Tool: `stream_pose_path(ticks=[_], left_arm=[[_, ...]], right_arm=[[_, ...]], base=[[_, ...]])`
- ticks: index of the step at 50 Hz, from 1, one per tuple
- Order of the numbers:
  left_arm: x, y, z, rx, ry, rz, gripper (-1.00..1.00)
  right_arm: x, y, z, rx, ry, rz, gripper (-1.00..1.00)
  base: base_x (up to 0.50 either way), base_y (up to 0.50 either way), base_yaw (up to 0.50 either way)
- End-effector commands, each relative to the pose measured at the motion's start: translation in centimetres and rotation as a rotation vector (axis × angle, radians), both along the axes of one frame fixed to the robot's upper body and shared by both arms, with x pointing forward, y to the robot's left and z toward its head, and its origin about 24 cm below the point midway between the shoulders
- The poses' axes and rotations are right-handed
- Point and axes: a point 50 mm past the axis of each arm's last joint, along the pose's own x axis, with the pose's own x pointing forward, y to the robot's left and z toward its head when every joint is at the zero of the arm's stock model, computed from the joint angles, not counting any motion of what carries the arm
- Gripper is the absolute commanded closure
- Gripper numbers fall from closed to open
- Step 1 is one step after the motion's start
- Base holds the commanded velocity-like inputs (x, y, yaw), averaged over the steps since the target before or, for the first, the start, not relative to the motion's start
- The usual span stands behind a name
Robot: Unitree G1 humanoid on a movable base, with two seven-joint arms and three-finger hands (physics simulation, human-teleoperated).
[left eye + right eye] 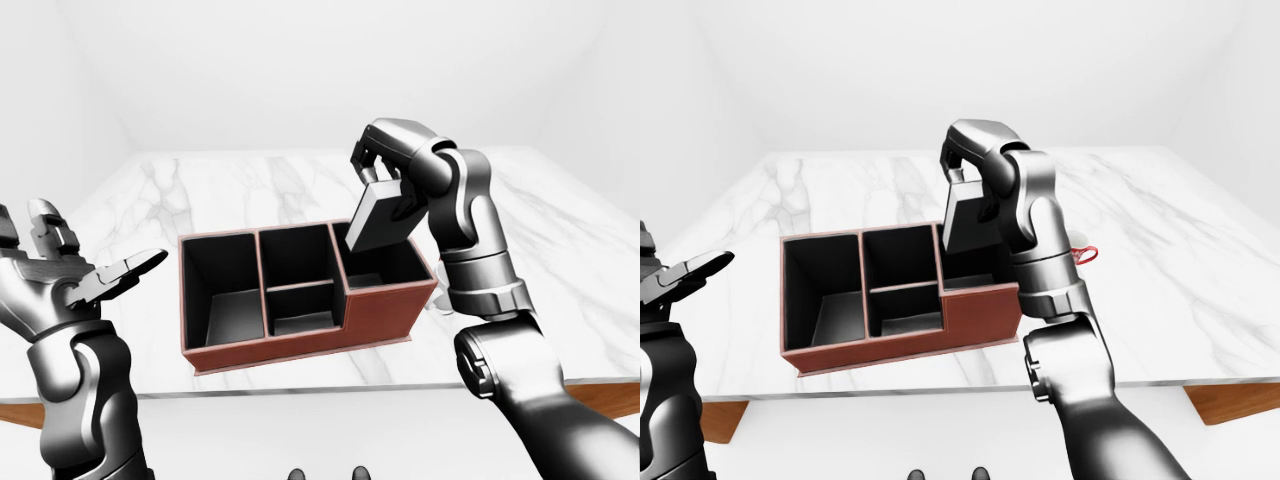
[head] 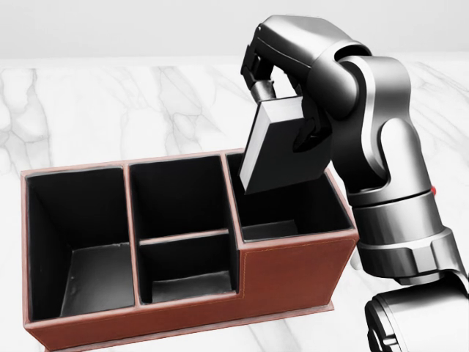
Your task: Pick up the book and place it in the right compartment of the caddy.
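Note:
The reddish-brown caddy [image 2: 293,275] stands on the marble table with black compartments. My right hand [image 2: 282,99] is shut on the grey book [image 2: 278,150] and holds it tilted over the right compartment [image 2: 289,209], its lower corner dipping just inside the rim. My left hand [image 1: 75,270] is open and empty, raised at the left of the left-eye view, apart from the caddy.
The white marble table [image 1: 250,185] stretches beyond the caddy; its near edge [image 1: 300,392] runs below the caddy. A small red thing [image 1: 1090,252] shows on the table behind my right arm in the right-eye view.

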Motion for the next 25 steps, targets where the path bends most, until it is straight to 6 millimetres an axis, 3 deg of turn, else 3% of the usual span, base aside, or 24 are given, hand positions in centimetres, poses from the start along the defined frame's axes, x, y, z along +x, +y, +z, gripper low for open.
stream_pose_path(ticks=[1,25], left_arm=[[0.0,0.0,0.0,-0.001,0.002,-0.001,-1.00],[0.0,-0.1,-0.1,0.000,0.002,-0.002,-1.00]], right_arm=[[0.4,-0.3,-0.9,-0.003,0.039,-0.016,1.00],[1.4,-1.0,-3.5,0.004,0.155,-0.038,1.00]], base=[[0.00,0.00,0.00],[0.00,0.00,0.00]])
